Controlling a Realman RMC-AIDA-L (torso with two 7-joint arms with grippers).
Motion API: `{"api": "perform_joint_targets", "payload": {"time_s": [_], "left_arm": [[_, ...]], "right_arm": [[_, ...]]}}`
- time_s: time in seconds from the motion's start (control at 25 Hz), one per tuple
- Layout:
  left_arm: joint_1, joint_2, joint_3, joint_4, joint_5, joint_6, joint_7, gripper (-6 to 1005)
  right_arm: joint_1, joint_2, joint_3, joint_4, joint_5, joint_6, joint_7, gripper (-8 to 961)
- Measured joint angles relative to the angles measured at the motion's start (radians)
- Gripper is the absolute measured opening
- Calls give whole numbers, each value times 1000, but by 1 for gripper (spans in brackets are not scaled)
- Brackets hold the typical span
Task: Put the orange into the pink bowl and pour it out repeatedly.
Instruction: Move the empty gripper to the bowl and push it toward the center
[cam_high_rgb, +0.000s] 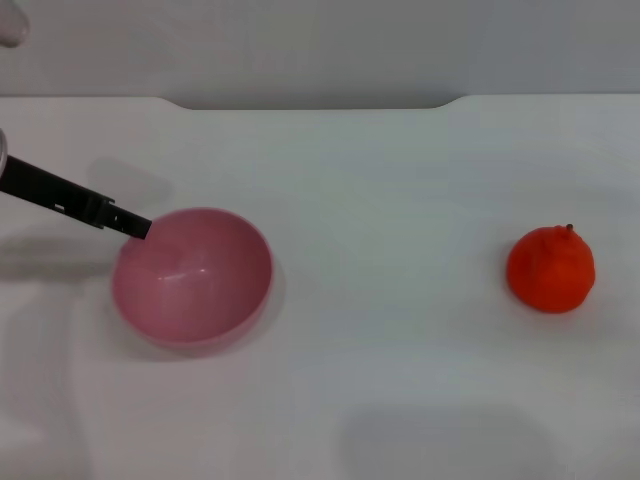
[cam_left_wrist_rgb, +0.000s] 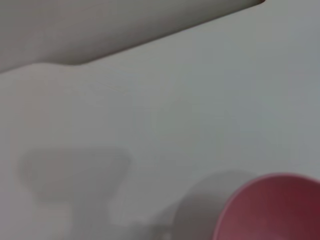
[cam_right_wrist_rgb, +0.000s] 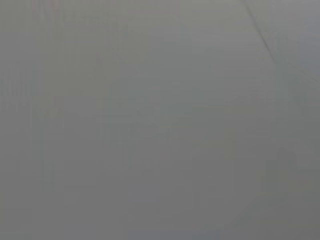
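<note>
The pink bowl (cam_high_rgb: 192, 277) stands open side up on the white table at the left in the head view, and it is empty. Its rim also shows in the left wrist view (cam_left_wrist_rgb: 270, 210). My left gripper (cam_high_rgb: 135, 225) reaches in from the left as a black bar, with its tip at the bowl's far-left rim. The orange (cam_high_rgb: 550, 269) lies on the table far to the right, stem nub up, well apart from the bowl. My right gripper is out of view; the right wrist view shows only a plain grey surface.
The white table (cam_high_rgb: 380, 200) runs back to a grey wall, with a notch in its far edge (cam_high_rgb: 310, 106). A faint shadow lies on the table near the front right (cam_high_rgb: 440, 440).
</note>
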Motion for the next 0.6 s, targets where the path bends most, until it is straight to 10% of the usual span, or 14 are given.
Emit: {"api": "perform_joint_targets", "payload": {"time_s": [0.6], "left_arm": [[6, 2, 7, -88, 10, -63, 2, 688]], "right_arm": [[9, 2, -10, 4, 0, 0, 0, 456]]}}
